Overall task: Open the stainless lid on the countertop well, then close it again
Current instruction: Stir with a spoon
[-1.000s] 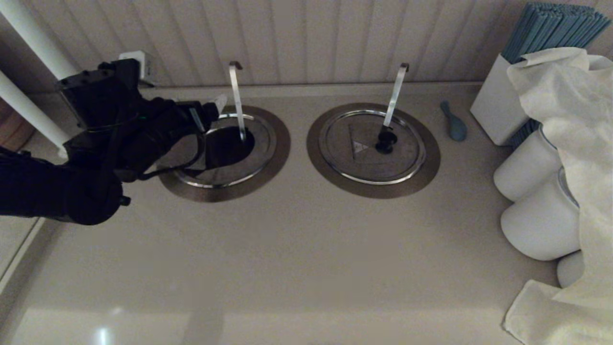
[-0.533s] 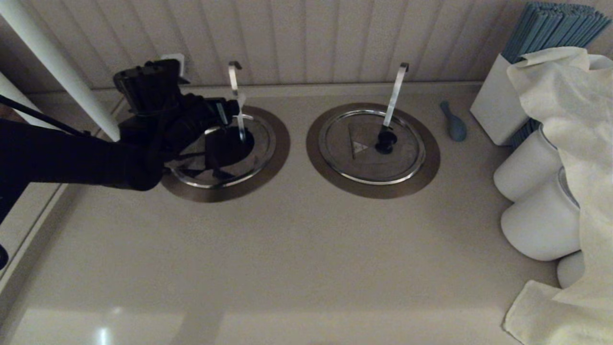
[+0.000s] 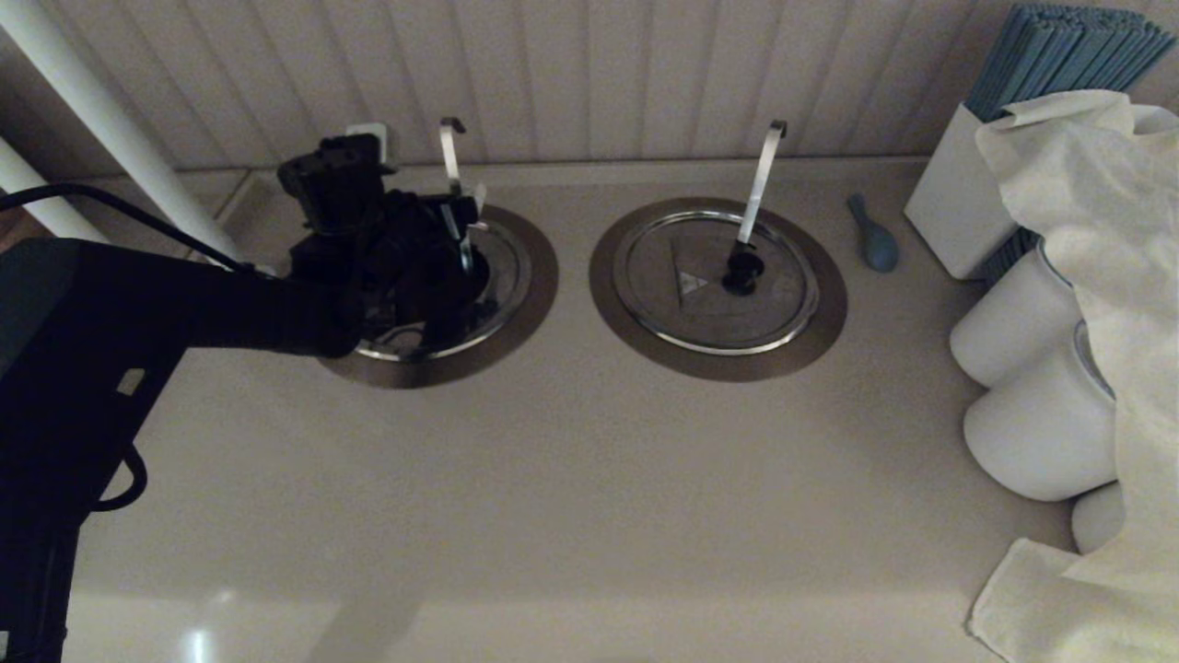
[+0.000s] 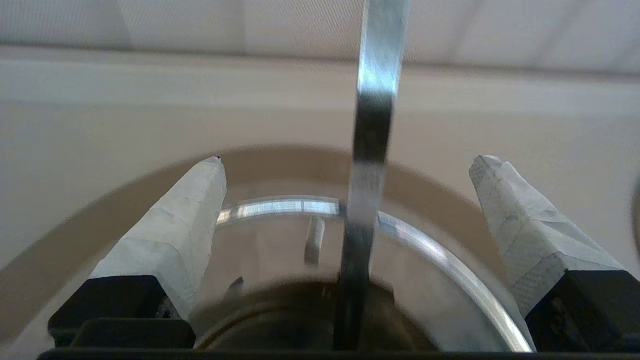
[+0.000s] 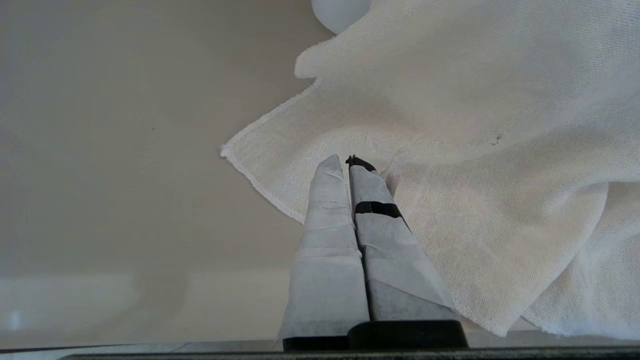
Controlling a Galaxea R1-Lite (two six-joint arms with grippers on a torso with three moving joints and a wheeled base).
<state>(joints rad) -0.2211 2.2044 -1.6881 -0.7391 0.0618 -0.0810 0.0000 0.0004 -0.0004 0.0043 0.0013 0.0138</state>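
Observation:
My left gripper (image 3: 465, 210) hovers over the left countertop well, open, with nothing held. In the left wrist view the gripper (image 4: 348, 160) has the hooked ladle handle (image 4: 372, 150) standing between its spread fingers without touching them. The stainless lid (image 3: 505, 267) shows only its right part and bright rim (image 4: 280, 206); its knob is hidden. The dark hole of the well (image 4: 270, 330) gapes just below the fingers. A brownish collar (image 3: 539, 299) rings it. My right gripper (image 5: 350, 161) is shut and empty above a white cloth (image 5: 475, 125).
The twin lid (image 3: 714, 295) lies shut to the right, its handle (image 3: 761, 175) slanting. A blue spoon (image 3: 873, 241), a white box of blue sticks (image 3: 953, 212), white jars (image 3: 1013, 341) and draped cloth (image 3: 1105, 230) crowd the right. A white pipe (image 3: 92, 110) stands at the left.
My left arm has swung right and toward the wall. The gripper went from the well's left edge to over the hole, and now straddles the ladle handle.

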